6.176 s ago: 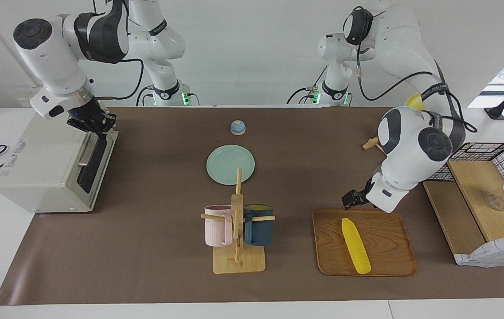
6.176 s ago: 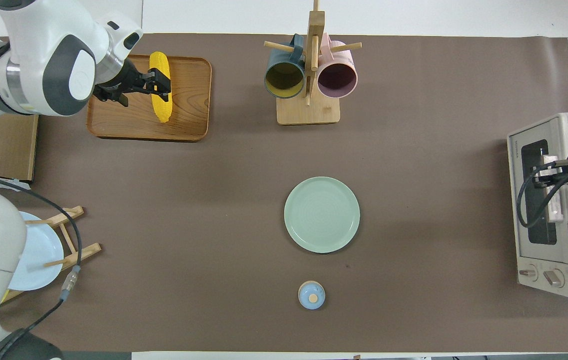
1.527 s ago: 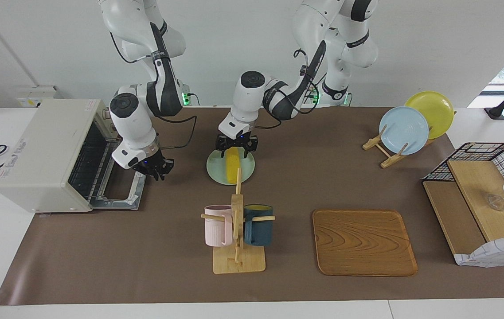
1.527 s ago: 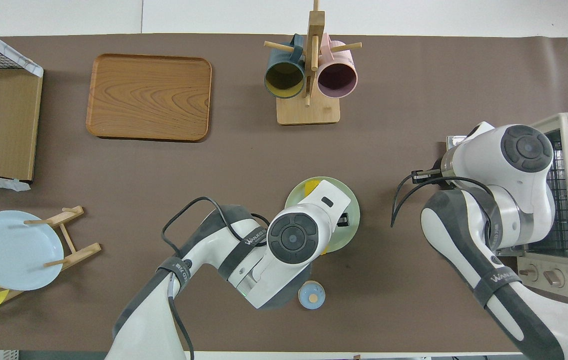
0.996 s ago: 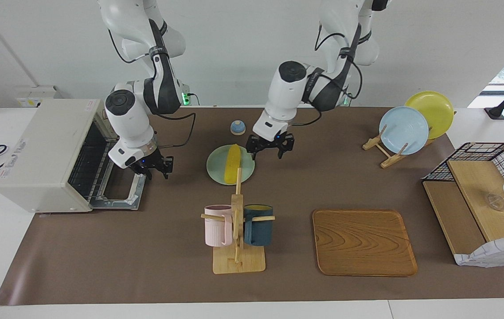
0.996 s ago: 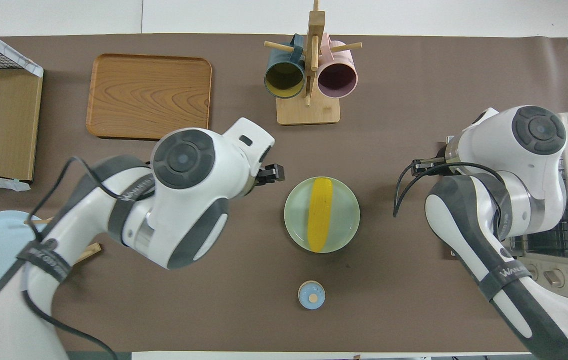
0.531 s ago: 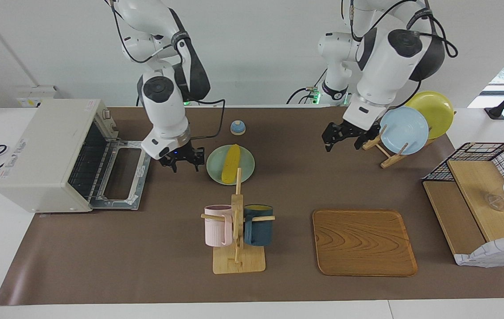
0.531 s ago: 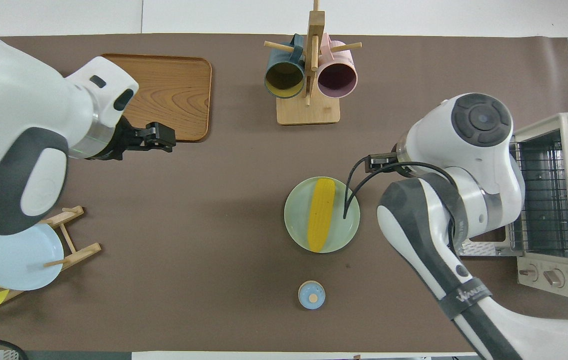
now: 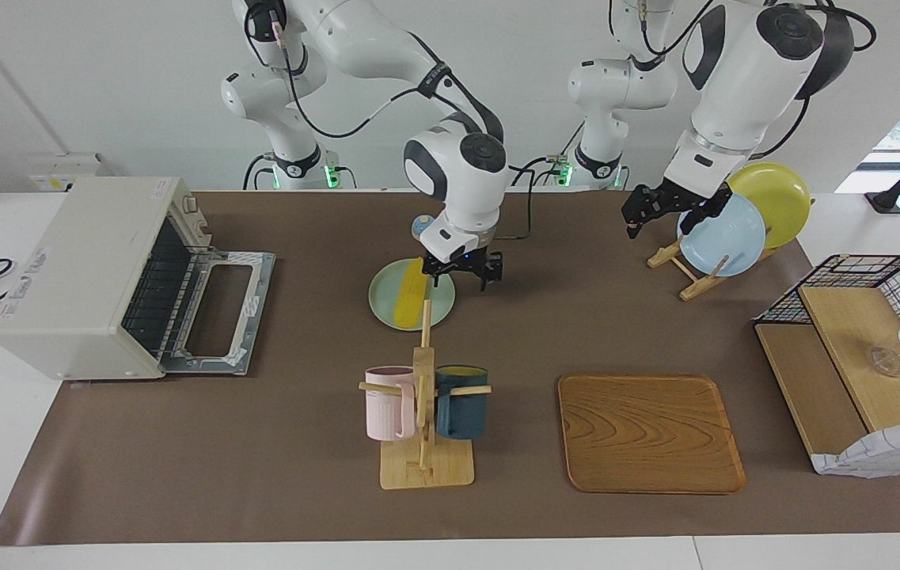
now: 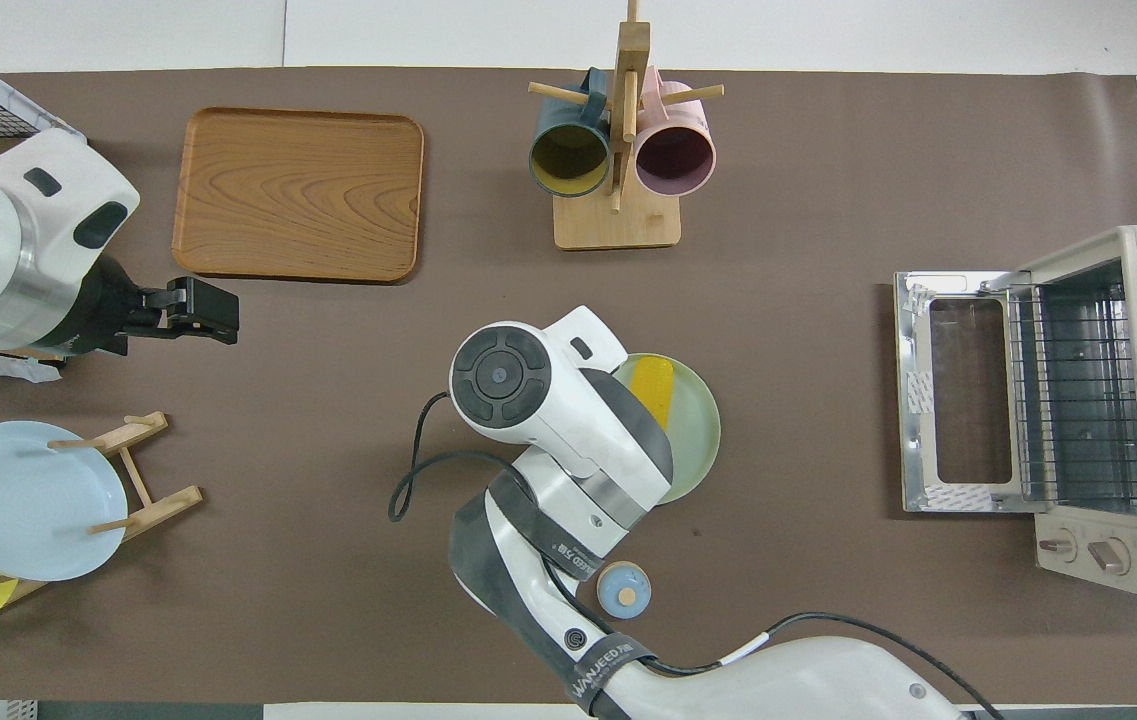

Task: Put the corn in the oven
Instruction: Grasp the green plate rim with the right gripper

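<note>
A brown mat [image 9: 260, 443] covers a white table before a white wall. In the facing view's left, the oven [image 9: 93, 277] stands at the mat's edge, door down. The corn [image 9: 408, 294] lies on a green plate [image 9: 386, 309] mid-frame. The right gripper [image 9: 461, 269] hangs open and empty just over the plate's rim beside the corn. The left gripper [image 9: 659, 204], upper right, waits open by the plate rack [image 9: 687, 269].
</note>
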You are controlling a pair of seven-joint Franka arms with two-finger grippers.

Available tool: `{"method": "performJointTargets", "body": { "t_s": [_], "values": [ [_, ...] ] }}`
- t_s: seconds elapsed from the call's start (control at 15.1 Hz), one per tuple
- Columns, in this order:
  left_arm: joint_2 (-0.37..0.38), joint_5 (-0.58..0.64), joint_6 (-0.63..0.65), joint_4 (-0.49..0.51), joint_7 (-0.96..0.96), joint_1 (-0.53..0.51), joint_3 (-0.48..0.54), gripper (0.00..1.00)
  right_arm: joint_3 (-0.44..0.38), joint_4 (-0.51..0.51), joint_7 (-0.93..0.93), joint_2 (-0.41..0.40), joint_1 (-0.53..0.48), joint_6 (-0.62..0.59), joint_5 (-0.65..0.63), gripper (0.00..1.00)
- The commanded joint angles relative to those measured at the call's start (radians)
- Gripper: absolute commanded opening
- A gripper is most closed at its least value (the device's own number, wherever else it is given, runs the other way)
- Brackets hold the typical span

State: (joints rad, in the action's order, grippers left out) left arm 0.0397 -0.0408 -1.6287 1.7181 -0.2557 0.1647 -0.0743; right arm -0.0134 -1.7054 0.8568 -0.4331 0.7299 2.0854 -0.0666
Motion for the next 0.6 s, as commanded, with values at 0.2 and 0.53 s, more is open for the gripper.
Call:
{"method": "performJointTargets", "body": {
  "t_s": [0.2, 0.53],
  "values": [
    [0.029, 0.032, 0.096, 0.005, 0.010, -0.001, -0.007, 1.00, -0.004, -0.068, -0.001, 0.002, -0.020, 0.059, -0.012, 0.64],
    [-0.014, 0.029, 0.119, -0.087, 0.019, -0.007, -0.018, 1.00, -0.004, -0.100, 0.007, 0.014, -0.018, 0.070, -0.009, 0.47]
  ]
}}
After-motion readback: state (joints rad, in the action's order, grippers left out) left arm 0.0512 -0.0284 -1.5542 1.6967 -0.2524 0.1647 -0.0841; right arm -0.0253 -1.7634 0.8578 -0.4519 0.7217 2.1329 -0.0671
